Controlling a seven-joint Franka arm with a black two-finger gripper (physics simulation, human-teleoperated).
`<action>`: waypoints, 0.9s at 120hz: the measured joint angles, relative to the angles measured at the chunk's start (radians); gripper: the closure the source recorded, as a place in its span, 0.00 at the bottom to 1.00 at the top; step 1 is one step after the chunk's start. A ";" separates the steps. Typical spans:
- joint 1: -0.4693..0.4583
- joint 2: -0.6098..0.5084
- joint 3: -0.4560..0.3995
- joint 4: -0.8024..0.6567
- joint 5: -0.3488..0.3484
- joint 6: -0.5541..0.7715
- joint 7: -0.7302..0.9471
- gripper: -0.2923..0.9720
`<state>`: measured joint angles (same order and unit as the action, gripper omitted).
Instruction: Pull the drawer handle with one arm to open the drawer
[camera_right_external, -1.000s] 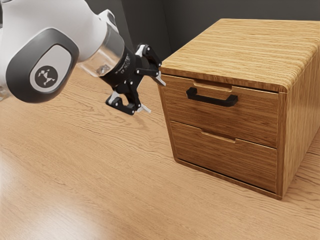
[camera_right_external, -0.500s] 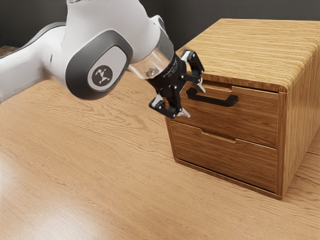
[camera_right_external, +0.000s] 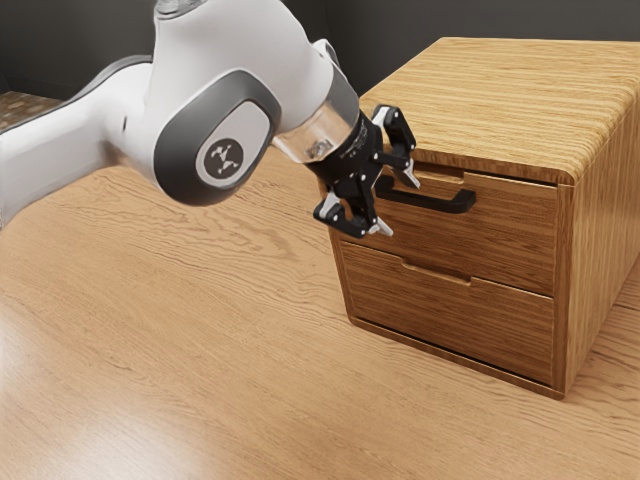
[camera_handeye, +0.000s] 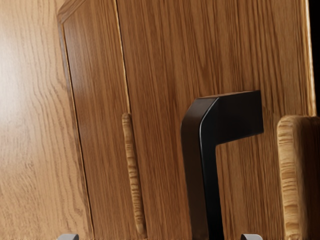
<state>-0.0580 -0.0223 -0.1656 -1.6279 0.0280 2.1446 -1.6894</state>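
A wooden cabinet (camera_right_external: 500, 100) with two drawers stands at the exterior view's right. The top drawer (camera_right_external: 500, 230) carries a black bar handle (camera_right_external: 430, 202) and sits flush with the cabinet front. My gripper (camera_right_external: 397, 205) is open at the handle's left end, one finger above the bar and one below it, neither visibly touching. In the wrist view the handle (camera_handeye: 204, 165) is very close, running between my two fingertips (camera_handeye: 67, 236) and nearer to one of them.
The lower drawer (camera_right_external: 450, 305) has only a small wooden lip (camera_right_external: 436, 272) and is shut. The cabinet rests on a broad wooden table (camera_right_external: 180, 350). My white arm reaches in from the exterior view's upper left.
My hand has travelled to the exterior view's right, from beside the cabinet's corner to the left end of the black handle. The fingers stay open. The drawer has not moved.
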 joint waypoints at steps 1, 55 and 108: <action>-0.001 0.000 0.000 0.000 0.000 0.001 0.000 0.47; -0.025 0.021 0.004 -0.001 -0.002 0.036 -0.011 0.59; -0.028 0.020 0.003 -0.009 -0.002 0.039 -0.013 0.74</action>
<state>-0.0858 -0.0023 -0.1624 -1.6367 0.0255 2.1837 -1.7020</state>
